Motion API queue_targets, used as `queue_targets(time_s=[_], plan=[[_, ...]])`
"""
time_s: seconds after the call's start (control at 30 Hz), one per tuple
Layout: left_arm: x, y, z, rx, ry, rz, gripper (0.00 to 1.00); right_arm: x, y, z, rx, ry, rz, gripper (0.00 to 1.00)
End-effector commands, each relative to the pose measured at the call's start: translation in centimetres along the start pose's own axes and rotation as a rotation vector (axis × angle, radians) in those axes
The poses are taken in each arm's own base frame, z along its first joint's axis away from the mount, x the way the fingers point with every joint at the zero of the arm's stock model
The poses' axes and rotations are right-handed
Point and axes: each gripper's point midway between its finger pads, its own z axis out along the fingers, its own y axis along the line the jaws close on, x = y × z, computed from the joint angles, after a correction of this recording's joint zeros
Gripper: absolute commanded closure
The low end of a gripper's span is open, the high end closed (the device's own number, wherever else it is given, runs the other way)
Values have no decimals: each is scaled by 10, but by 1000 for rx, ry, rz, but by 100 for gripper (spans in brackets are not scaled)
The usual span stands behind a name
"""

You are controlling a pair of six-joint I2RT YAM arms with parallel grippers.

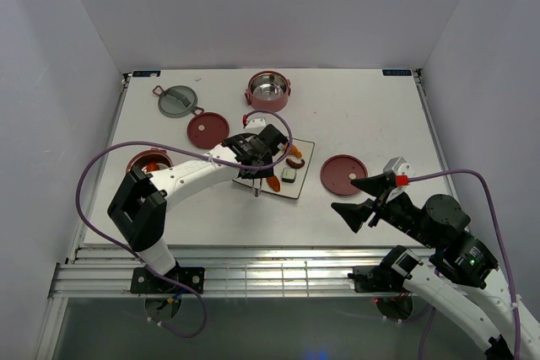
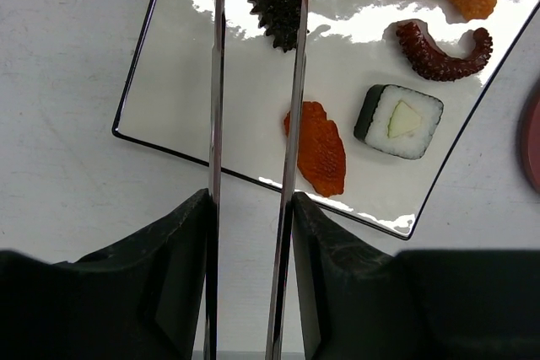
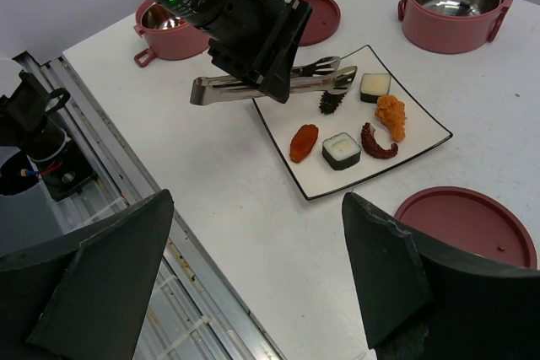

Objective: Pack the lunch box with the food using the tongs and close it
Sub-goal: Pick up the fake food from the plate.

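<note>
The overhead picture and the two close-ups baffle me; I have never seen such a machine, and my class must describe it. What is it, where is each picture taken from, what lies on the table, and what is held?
These are two robot arms bolted at the edge of a table. One picture looks down from above; the other two come from cameras on the wrists. The left gripper clamps metal tongs over a square plate of toy food. The right gripper hangs open and empty. Also there: a far bowl, a side bowl, red disc lids and a grey-green lid.
</note>
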Motion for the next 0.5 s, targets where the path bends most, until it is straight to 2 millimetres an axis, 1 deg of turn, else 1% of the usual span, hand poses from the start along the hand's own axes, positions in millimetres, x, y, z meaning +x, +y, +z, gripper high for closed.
queue_targets(time_s=[0.0, 0.2, 0.47], plan=[[-7, -10, -11, 41, -6, -16, 49, -23, 1, -5, 4, -69, -23, 14], [1, -12, -10, 47, 18, -6, 46, -23, 1, -5, 6, -69, -21, 14], [1, -12, -14, 45, 25, -7, 46, -25, 1, -6, 8, -76, -22, 14]])
